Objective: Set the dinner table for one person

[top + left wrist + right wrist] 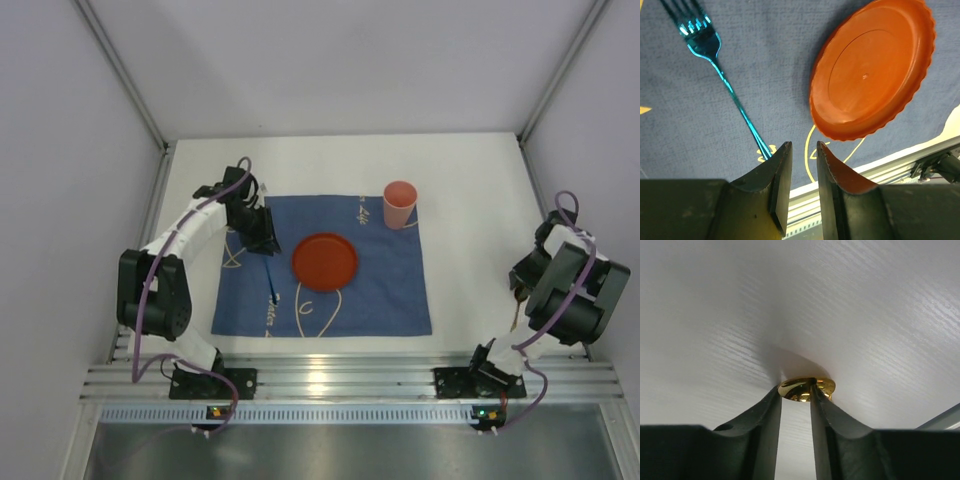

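The dinner table [470,290] is a matte white rectangle with a faint woodgrain (clearest in the right wrist view). It spans the floor of the cell from the slotted aluminium rail [350,380] at my near edge to the pale walls.

A blue woven cloth [390,290] with pale line drawings lies at its centre. On the cloth sit a round red plastic plate [325,262] with a scalloped rim, a pink tapered cup [400,204] upright at the far right corner, and a glossy blue metallic fork [272,280] just left of the plate.

The left gripper [804,150] hangs over the fork, fingers a narrow slit apart with nothing between them. The right gripper [796,387] is closing on a mirror-bright gold utensil [807,387] at its rounded end, over bare tabletop at the right.
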`<state>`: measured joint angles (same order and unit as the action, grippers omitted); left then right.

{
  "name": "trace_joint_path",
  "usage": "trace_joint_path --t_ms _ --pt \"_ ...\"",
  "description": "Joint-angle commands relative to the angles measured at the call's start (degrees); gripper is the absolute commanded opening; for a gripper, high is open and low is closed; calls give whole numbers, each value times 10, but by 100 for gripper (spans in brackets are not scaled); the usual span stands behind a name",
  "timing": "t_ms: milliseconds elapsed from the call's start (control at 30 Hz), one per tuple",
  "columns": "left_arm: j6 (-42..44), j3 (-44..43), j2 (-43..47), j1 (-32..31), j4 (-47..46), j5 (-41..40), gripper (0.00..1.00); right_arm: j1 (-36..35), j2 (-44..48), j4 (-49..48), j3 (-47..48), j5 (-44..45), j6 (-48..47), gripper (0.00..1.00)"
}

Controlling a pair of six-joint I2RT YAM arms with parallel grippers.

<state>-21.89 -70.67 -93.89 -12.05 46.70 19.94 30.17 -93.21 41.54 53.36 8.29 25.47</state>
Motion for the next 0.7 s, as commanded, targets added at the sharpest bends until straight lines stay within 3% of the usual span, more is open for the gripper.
trace_joint_path --t_ms 0,300,667 --pt "5 -17 34 3 27 -22 31 9 -45 -109 -35 -11 -9 26" --pt "-10 -17 62 2 43 -32 32 -18 -106 -113 44 -80 30 4" --pt "-22 -65 48 -7 70 -61 31 -165 -219 -89 242 -137 39 3"
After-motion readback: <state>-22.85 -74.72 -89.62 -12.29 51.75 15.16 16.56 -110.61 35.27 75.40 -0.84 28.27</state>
